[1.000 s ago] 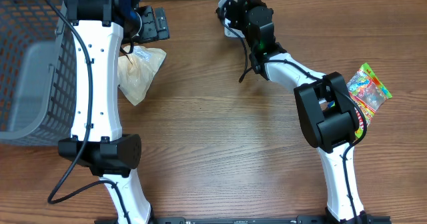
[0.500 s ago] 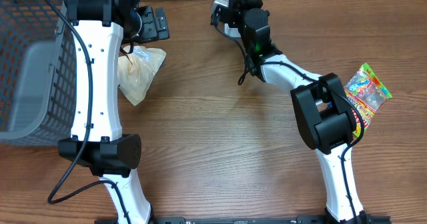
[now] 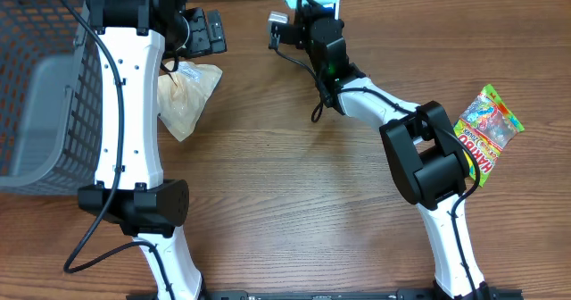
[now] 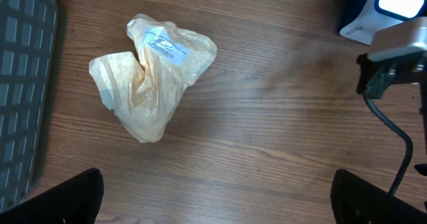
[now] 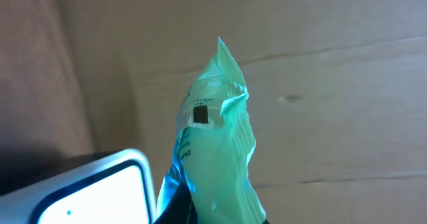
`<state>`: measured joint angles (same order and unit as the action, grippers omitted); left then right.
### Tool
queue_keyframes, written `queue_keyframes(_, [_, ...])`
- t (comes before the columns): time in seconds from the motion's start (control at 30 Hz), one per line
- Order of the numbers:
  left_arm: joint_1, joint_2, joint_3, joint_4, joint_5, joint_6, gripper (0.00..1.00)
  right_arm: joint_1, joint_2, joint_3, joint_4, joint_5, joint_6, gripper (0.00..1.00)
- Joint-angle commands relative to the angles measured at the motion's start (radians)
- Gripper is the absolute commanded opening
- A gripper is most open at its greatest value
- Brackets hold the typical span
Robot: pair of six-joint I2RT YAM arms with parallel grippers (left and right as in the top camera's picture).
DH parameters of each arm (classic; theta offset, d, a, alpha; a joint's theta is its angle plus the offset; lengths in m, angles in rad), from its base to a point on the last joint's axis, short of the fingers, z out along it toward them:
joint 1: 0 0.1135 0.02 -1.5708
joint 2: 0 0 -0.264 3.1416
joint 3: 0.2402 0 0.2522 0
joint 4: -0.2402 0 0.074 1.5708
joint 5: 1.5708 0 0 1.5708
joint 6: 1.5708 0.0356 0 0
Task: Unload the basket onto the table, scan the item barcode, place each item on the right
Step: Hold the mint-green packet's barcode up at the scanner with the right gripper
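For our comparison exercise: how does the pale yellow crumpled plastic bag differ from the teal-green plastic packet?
The pale yellow crumpled plastic bag lies slumped on the wooden table; the teal-green plastic packet stands upright, held by the right fingers. The bag is translucent yellowish, the packet bright teal. The bag carries a white label, the packet a small black barcode. Both are crinkled plastic.

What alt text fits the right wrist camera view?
A crinkled green packet stands upright in the centre, with a small black barcode near its top. A white scanner with a glowing window sits at lower left.
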<state>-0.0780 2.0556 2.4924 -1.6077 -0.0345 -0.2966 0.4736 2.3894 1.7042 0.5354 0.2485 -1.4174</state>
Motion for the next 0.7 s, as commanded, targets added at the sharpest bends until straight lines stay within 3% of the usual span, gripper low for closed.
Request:
queue_keyframes(0.0, [-0.001, -0.015, -0.005, 0.001, 0.002, 0.005, 1.0, -0.002, -0.006, 0.034, -0.008, 0.017, -0.005, 0.04])
queue_keyframes(0.47, [-0.001, -0.015, -0.005, 0.001, 0.002, 0.005, 1.0, -0.003, -0.006, 0.034, 0.022, 0.012, 0.007, 0.04])
queue_keyframes(0.67, [-0.001, -0.015, -0.005, 0.001, 0.002, 0.005, 1.0, -0.004, -0.006, 0.034, 0.152, 0.032, 0.186, 0.04])
